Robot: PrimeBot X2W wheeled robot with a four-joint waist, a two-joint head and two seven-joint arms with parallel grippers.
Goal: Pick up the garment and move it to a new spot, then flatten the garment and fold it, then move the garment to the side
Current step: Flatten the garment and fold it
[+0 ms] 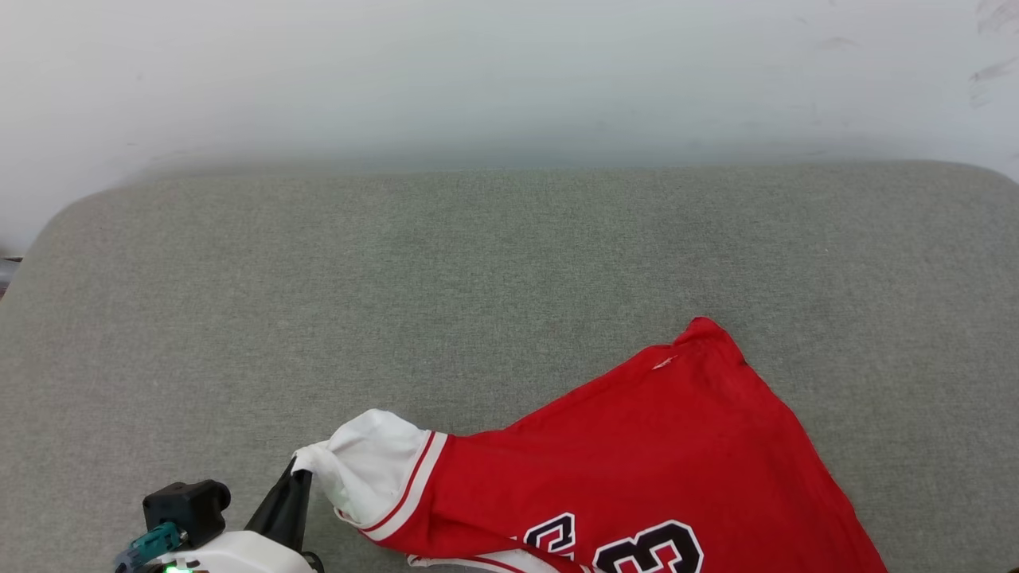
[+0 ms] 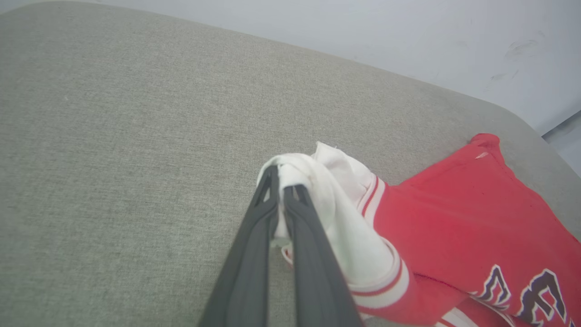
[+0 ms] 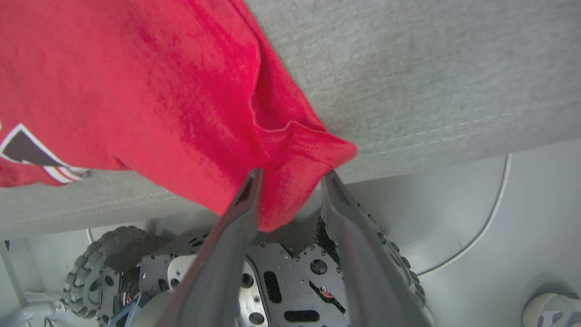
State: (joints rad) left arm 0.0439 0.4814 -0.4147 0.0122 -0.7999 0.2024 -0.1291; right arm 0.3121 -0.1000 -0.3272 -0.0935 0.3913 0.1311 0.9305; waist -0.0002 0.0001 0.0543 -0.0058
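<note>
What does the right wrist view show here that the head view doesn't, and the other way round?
Right wrist view adds: the right gripper, fingers apart around a red hem corner of the garment that hangs over the edge of the cushion, with the robot's wheeled base and a white cable on the floor below.
Head view adds: the left gripper pinching the white sleeve, and the wall behind.
Both share: the red garment lying on the grey cushion.
</note>
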